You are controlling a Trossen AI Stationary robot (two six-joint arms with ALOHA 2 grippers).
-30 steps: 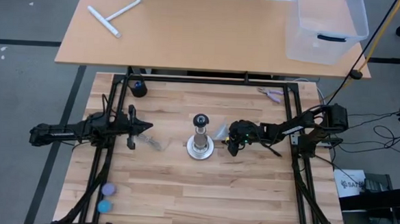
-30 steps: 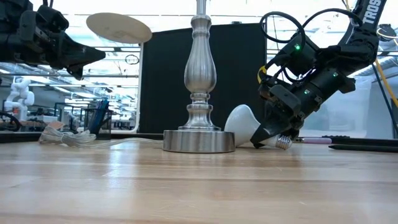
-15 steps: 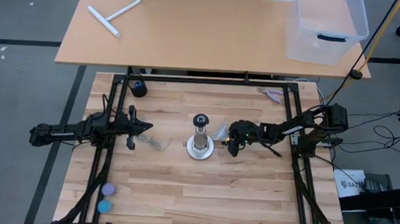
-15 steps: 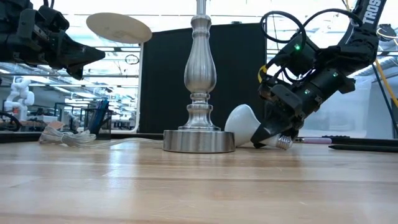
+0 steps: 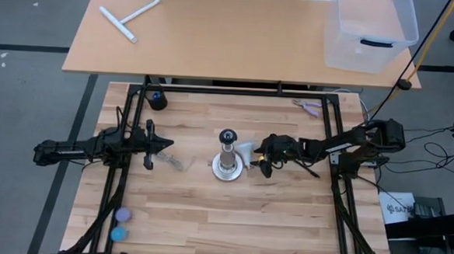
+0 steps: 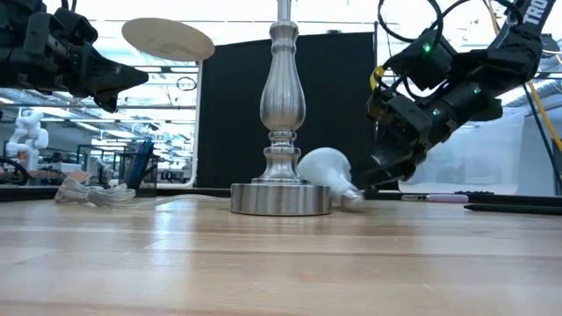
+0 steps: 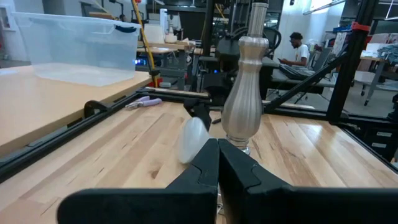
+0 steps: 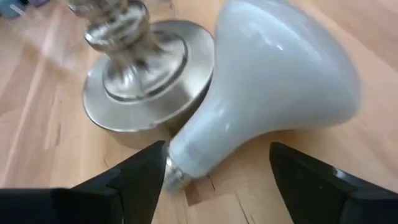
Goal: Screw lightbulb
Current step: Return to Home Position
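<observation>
Now the small white frosted lightbulb lies on its side on the wooden bench, its neck touching the round base of the brushed-metal lamp post. Right hand hangs just beside it, fingers wide, holding nothing. Left hand hovers well apart, fingers pressed together, empty. Judged step: retreat to home. Next, lift right arm clear without nudging the bulb.

Right gripper is lifting off the table, fingers parted, letting go of the lightbulb. Lightbulb is shifting left out of the earlier grip: it is now lying on its side on the table, touching the lamp base, with its screw end pointing right.
</observation>
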